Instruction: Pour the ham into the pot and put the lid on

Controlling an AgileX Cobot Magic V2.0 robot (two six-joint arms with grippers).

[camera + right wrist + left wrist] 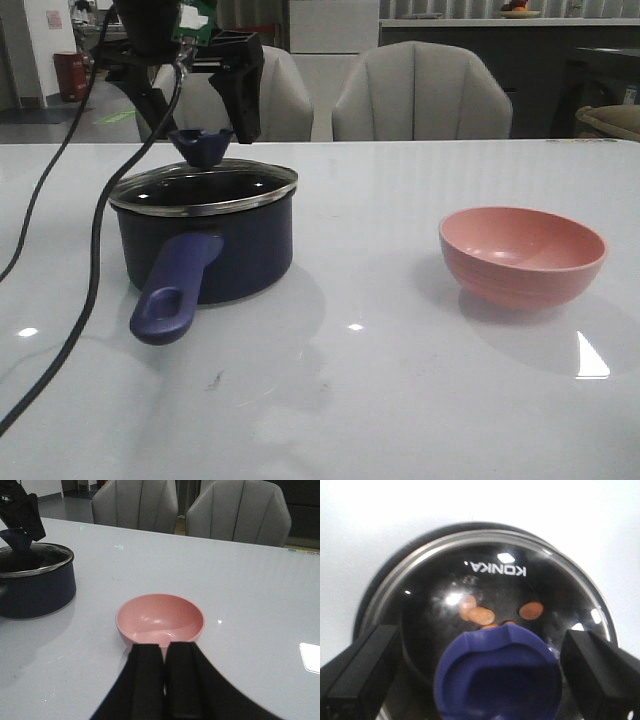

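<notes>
The dark navy pot [215, 250] stands at the table's left, its long blue-purple handle [172, 290] pointing toward the front. The glass lid [205, 187] lies on the pot's rim with its blue-purple knob [202, 146] upright. Through the glass [490, 580] several round ham slices [481, 615] show on the pot's bottom. My left gripper [203, 125] hangs open just above the knob [500, 675], one finger [362, 675] on each side, not touching it. My right gripper [165, 652] is shut and empty, close to the near rim of the empty pink bowl [160, 617].
The pink bowl [522, 255] sits at the table's right, well apart from the pot [35, 587]. Black cables [85, 270] hang from the left arm down past the pot's left side. Two grey chairs [420, 95] stand behind the far table edge.
</notes>
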